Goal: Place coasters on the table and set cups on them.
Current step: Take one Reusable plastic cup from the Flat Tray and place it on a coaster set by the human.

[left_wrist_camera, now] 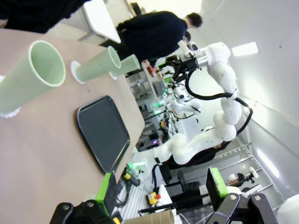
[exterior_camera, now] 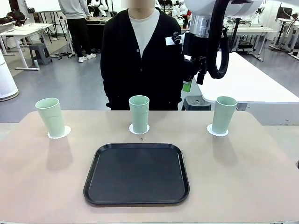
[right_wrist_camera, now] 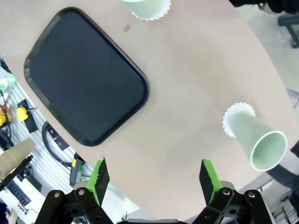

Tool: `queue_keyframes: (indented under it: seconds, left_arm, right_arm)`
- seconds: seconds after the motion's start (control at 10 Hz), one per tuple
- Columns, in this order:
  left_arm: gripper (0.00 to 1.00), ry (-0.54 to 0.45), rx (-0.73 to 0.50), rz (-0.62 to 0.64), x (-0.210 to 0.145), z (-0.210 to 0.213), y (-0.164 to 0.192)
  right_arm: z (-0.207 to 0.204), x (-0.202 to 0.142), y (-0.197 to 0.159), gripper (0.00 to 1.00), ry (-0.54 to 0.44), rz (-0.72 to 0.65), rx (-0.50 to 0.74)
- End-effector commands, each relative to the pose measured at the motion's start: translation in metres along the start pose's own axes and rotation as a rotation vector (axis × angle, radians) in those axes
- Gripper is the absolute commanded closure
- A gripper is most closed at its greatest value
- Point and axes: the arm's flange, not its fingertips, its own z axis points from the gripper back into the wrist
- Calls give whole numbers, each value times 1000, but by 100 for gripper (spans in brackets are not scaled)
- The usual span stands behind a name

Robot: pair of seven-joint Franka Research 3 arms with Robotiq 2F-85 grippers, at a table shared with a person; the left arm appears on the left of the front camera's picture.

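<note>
Item: three mint tumblers [exterior_camera: 139,113], upright, each on its doily [exterior_camera: 138,129], along the counter [exterior_camera: 243,177] at twelve o'clock beyond the black tray [exterior_camera: 136,173]. My right gripper [right_wrist_camera: 154,179] hangs overhead, jaws spread, nearest tumbler at two o'clock. Left gripper [left_wrist_camera: 161,189] likewise spread, empty.

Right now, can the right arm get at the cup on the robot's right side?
Probably yes. The right gripper hangs open above the table, and nothing stands between it and the right cup.

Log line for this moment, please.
cups: three on coasters | tray: bare | left gripper: open | right gripper: open, raised
</note>
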Motion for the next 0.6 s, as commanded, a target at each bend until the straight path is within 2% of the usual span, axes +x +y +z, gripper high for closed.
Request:
queue_keyframes:
  seconds: [0.0,0.5]
  left_arm:
    - [0,-4,5,-6,0,2,-2]
    - [0,-4,5,-6,0,2,-2]
  right_arm:
    - [-6,-1,-3,0,3,-7,-26]
    - [-6,-1,-3,0,3,-7,-26]
